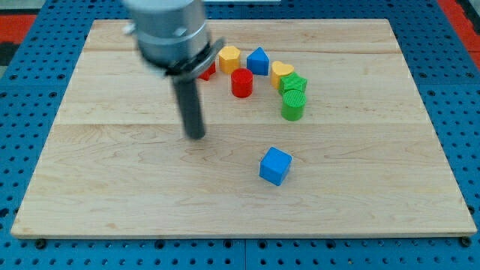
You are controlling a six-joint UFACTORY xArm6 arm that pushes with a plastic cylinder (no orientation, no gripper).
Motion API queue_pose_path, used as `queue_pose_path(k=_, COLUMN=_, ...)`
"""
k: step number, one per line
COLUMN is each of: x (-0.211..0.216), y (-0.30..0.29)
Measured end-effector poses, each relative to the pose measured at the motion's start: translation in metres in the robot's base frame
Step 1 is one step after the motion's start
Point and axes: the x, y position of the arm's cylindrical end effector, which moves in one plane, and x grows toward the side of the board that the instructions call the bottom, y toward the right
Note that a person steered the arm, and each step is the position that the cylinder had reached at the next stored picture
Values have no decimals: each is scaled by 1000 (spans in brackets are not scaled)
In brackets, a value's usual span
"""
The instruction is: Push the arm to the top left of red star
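Observation:
The red star (207, 70) lies near the view's top, mostly hidden behind the arm's grey body; only a red edge shows. My tip (196, 136) rests on the wooden board (112, 187), below the red star and slightly to its left. To the star's right stand a yellow hexagon block (229, 57), a red cylinder (241, 82) and a blue block (258, 61).
Farther right are a yellow heart block (282, 73), a green star block (293, 83) and a green cylinder (293, 106). A blue cube (275, 166) sits alone below them, to the right of my tip. Blue pegboard surrounds the board.

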Motion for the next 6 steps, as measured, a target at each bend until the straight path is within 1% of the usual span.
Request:
queue_pose_path(k=1, x=27, y=-92)
queue_pose_path(k=2, x=58, y=-252)
queue_pose_path(k=3, x=28, y=-245)
queue_pose_path(k=4, x=-92, y=-160)
queue_pose_path(k=5, x=-100, y=-241)
queue_pose_path(k=6, x=-89, y=-258)
